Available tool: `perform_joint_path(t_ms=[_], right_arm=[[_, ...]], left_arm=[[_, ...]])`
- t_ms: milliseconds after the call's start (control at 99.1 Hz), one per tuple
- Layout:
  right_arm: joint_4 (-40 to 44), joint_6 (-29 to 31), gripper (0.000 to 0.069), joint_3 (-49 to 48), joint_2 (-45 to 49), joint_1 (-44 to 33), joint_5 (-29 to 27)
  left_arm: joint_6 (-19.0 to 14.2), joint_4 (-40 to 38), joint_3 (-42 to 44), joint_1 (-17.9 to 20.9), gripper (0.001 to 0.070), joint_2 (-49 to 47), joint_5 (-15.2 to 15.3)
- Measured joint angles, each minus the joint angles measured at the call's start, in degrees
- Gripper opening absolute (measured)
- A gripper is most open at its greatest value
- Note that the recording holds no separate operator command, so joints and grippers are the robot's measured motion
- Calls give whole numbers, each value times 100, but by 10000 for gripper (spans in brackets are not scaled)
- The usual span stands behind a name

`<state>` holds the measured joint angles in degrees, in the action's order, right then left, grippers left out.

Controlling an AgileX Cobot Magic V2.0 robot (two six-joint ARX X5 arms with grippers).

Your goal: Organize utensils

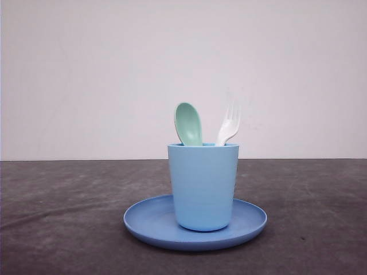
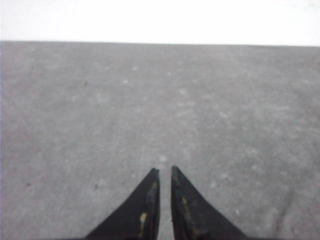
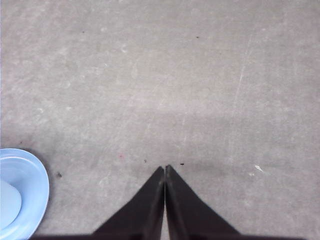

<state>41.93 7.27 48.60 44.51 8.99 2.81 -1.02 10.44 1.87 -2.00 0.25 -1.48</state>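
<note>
Item 1, left gripper [image 2: 165, 172]: black fingers drawn almost together with a thin slit between, nothing held, poised over bare grey table [image 2: 100, 110]

Item 2, spoon [image 1: 188, 124]: pale mint green, standing in the cup on its left side, oval bowl upward and clear of the rim

Item 3, cup [image 1: 203, 186]: light blue, upright at the centre of the plate

Item 4, fork [image 1: 228, 125]: slim, white, standing in the cup on its right side, tines up, leaning slightly rightward; close to the spoon, not visibly touching above the rim

Item 5, plate [image 1: 143, 220]: round, blue, flat on the table; its edge also appears beside the right arm [image 3: 40, 177]

Item 6, right gripper [image 3: 165, 170]: fingers pressed together, empty, near the plate, apart from it

Judgement: both utensils appear stowed, so sorting looks complete; any next move calls only for keeping both arms clear of the cup
</note>
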Motion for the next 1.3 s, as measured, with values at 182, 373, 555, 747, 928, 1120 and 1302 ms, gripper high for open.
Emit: perform_joint_path(t_ms=[182,373,555,747,928,1120,1302], right_arm=[[0,0,0,0,0,0,0],[0,0,0,0,-2,0,0],[2,0,0,0,0,0,0],[-37,0,0,-2,-4,0,0],[-927,-42,0,-640,-675,-133,-133],[-2402,-68,0,-2457,-2050,-280,-131],[-2855,-103,0,-3971,-3342,-433,-131]], left_arm=[[2,0,-2,0,16,0,9],[2,0,-2,0,16,0,9],[2,0,-2,0,16,0,9],[2,0,-2,0,16,0,9],[2,2,-2,0,16,0,9],[2,2,-2,0,16,0,9],[2,2,-2,0,16,0,9]])
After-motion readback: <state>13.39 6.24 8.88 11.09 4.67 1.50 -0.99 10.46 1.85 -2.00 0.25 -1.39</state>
